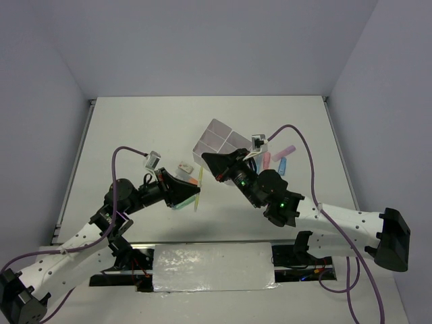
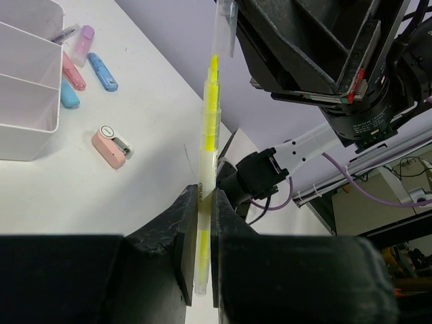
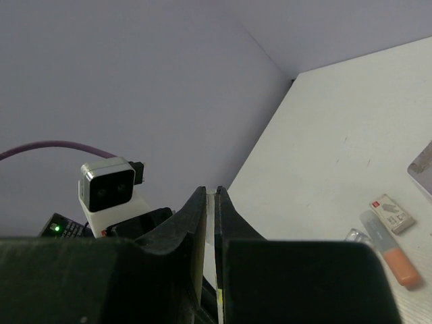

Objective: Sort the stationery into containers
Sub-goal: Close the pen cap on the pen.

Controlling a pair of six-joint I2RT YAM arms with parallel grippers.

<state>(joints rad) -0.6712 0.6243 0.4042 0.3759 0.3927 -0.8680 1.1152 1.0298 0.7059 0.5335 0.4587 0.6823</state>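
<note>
My left gripper (image 2: pixel 202 197) is shut on a thin yellow pen (image 2: pixel 208 145) near its lower end and holds it above the table. My right gripper (image 3: pixel 210 193) is shut on the pen's clear top end (image 3: pixel 210 202). Both grippers meet over the table's middle; the left gripper (image 1: pixel 194 191) is just below the right gripper (image 1: pixel 205 159), with the pen (image 1: pixel 198 189) between them. The white six-compartment box (image 1: pixel 220 139) stands right behind them and also shows in the left wrist view (image 2: pixel 27 121); the compartments I see look empty.
A pink mini stapler (image 2: pixel 111 146) lies by the box. Pink (image 1: pixel 266 160), blue (image 1: pixel 282 165) and lavender (image 1: pixel 287 149) highlighters lie right of it. An orange highlighter (image 3: pixel 393 255), an eraser (image 3: pixel 393 212) and a green highlighter (image 1: pixel 179 205) lie near the left gripper.
</note>
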